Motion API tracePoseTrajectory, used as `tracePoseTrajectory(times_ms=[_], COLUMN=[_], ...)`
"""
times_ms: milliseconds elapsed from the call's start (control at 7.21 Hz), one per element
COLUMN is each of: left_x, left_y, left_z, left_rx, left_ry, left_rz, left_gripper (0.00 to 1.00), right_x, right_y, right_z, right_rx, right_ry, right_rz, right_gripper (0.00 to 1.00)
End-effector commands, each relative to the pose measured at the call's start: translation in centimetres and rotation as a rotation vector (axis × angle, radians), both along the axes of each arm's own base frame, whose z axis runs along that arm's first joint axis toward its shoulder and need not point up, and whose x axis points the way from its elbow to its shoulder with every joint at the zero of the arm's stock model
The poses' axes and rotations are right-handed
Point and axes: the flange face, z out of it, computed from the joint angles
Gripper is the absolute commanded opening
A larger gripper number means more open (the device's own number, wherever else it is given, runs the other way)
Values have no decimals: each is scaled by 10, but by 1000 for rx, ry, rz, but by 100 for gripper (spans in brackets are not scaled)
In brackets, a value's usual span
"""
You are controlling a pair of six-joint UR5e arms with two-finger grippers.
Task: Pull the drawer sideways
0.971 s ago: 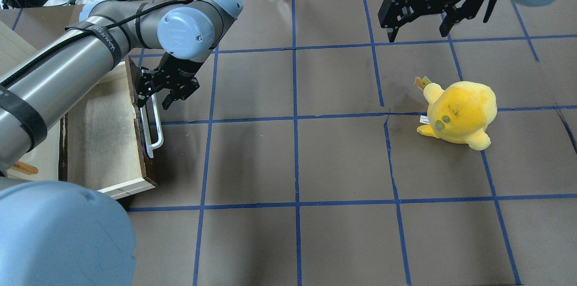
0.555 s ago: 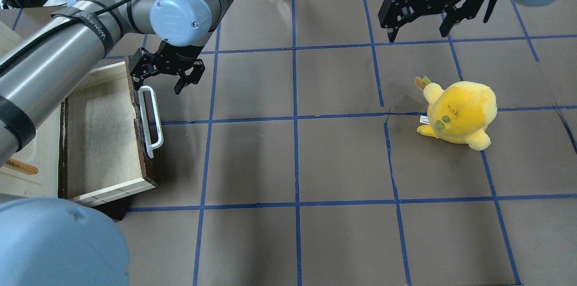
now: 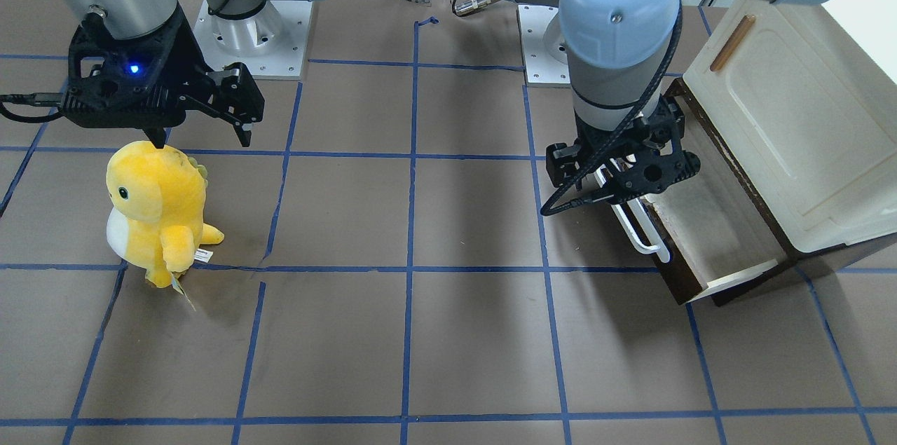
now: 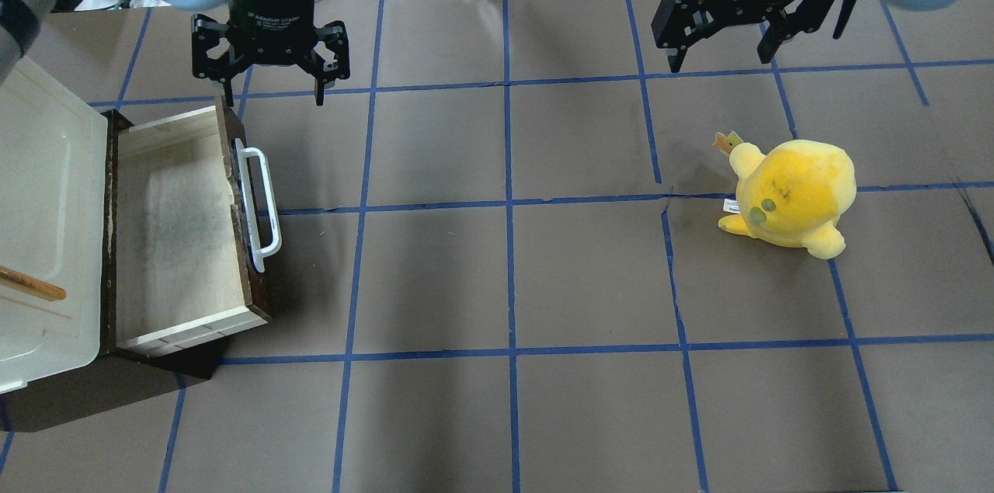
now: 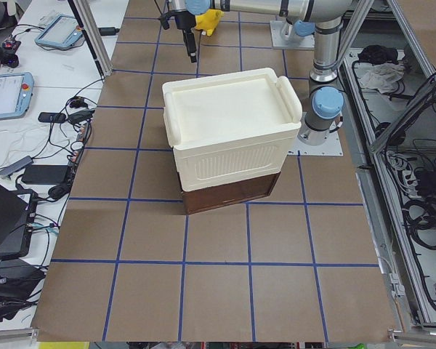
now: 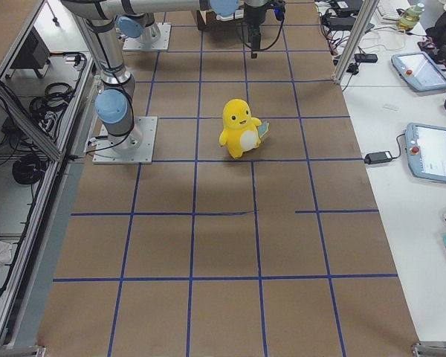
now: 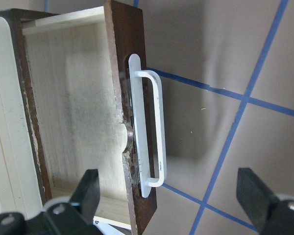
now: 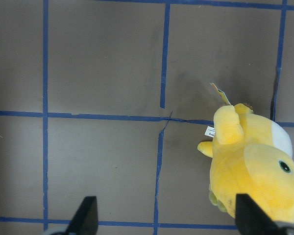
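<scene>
The dark brown drawer point(image 4: 247, 190) stands pulled out of the cream-white cabinet point(image 4: 46, 190), its pale wood inside point(image 4: 175, 229) bare. Its white bar handle point(image 4: 262, 202) faces the table's middle. It also shows in the front view point(image 3: 641, 231) and the left wrist view point(image 7: 154, 129). My left gripper point(image 4: 272, 98) is open and empty. It is raised above the table, just past the drawer's far corner and apart from the handle. Its fingers point(image 7: 90, 191) hang over bare table. My right gripper point(image 4: 720, 62) is open and empty at the far right.
A yellow plush toy point(image 4: 792, 198) stands on the brown table at the right, near my right gripper point(image 3: 203, 142). It also shows in the right wrist view point(image 8: 255, 166). Blue tape lines point(image 4: 509, 206) grid the table. Cables lie beyond the far edge.
My left gripper has left the handle, risen and moved toward the table's far side. The arm no longer covers the cabinet. The drawer, the plush and the right arm have not moved.
</scene>
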Motion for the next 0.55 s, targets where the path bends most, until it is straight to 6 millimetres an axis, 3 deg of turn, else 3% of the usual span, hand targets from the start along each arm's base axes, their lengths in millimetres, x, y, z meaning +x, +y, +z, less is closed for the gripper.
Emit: tracePoseTrajectory(times_ms=[0, 416], left_x=[19, 71], left_y=[12, 23], left_z=[41, 67], left_rx=[-47, -64], left_ry=[95, 273], left_rz=[-108, -282], left_gripper=[100, 100], right_x=[0, 0], right_y=[0, 0], right_z=[0, 0], right_rx=[0, 0], right_ry=[0, -1], right_rz=[0, 0], right_gripper=[100, 100])
